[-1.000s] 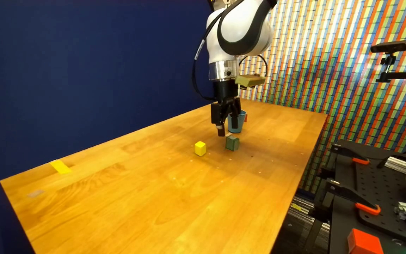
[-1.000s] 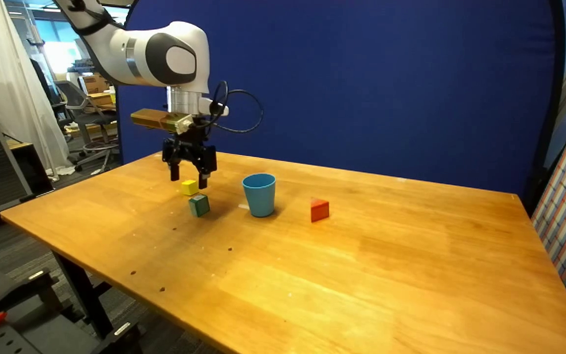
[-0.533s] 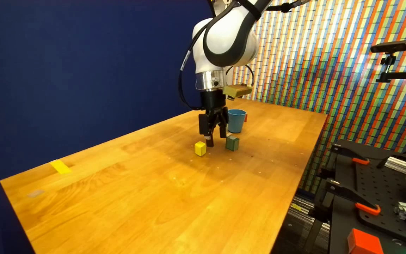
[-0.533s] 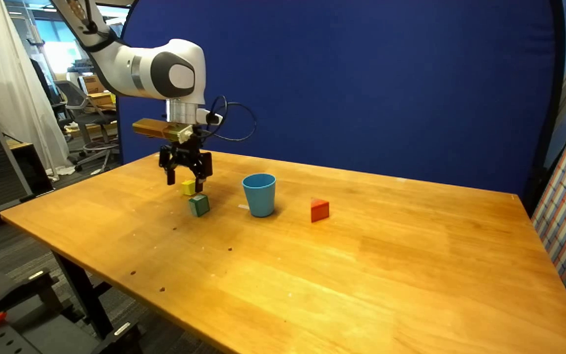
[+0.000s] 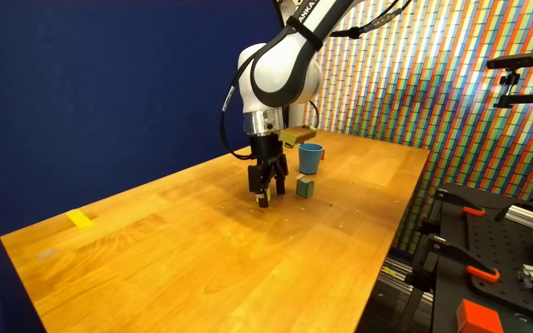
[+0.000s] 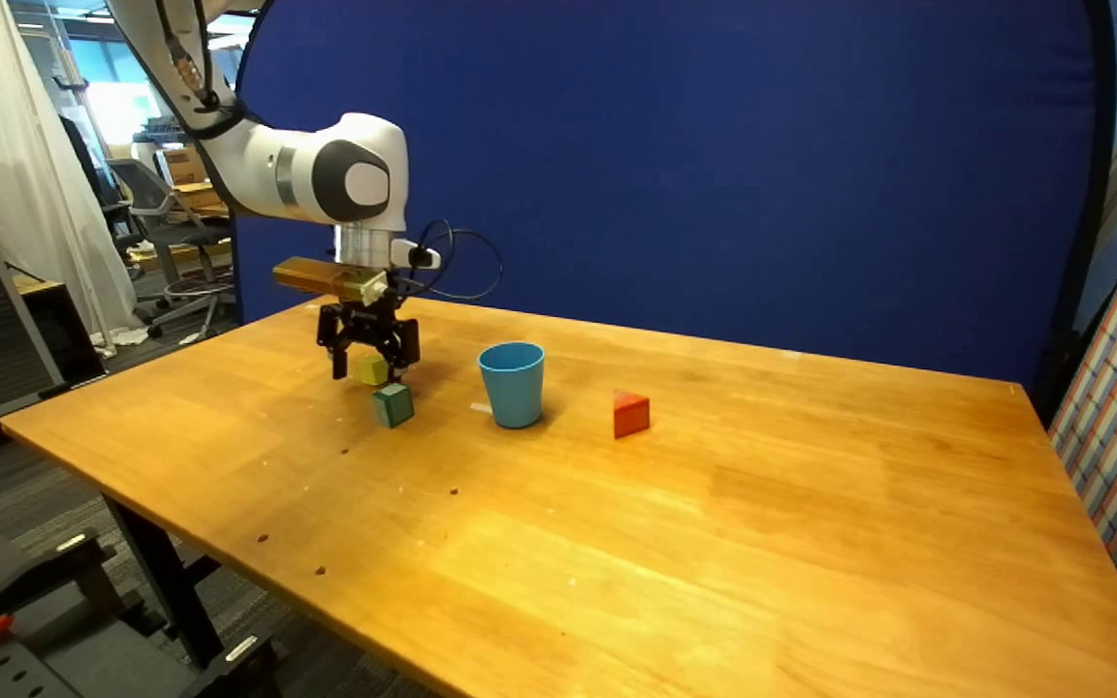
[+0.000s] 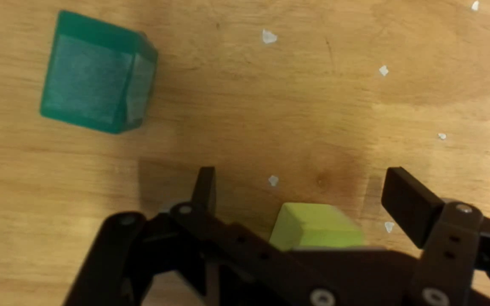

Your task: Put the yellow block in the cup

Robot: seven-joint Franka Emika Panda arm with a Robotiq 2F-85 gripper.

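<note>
The yellow block (image 6: 374,370) sits on the wooden table. It shows partly behind a finger in an exterior view (image 5: 267,194) and, with its lower part hidden by the gripper body, in the wrist view (image 7: 315,227). My gripper (image 6: 368,374) is open and low over the block, also seen in an exterior view (image 5: 271,196). In the wrist view the fingers (image 7: 302,187) stand on either side of the block, with gaps to both. The blue cup (image 6: 512,388) stands upright, apart from the gripper, and also shows in an exterior view (image 5: 310,159); the wrist view does not show it.
A green block (image 7: 94,76) lies close beside the gripper, also in both exterior views (image 5: 305,187) (image 6: 393,405). A red wedge (image 6: 631,415) lies beyond the cup. A flat yellow strip (image 5: 80,218) lies near the table's far end. A blue backdrop (image 5: 109,92) stands along the table.
The arm has come down and moved from near the cup to the yellow block, so the open fingers now straddle it. The blocks and cup have not moved.
</note>
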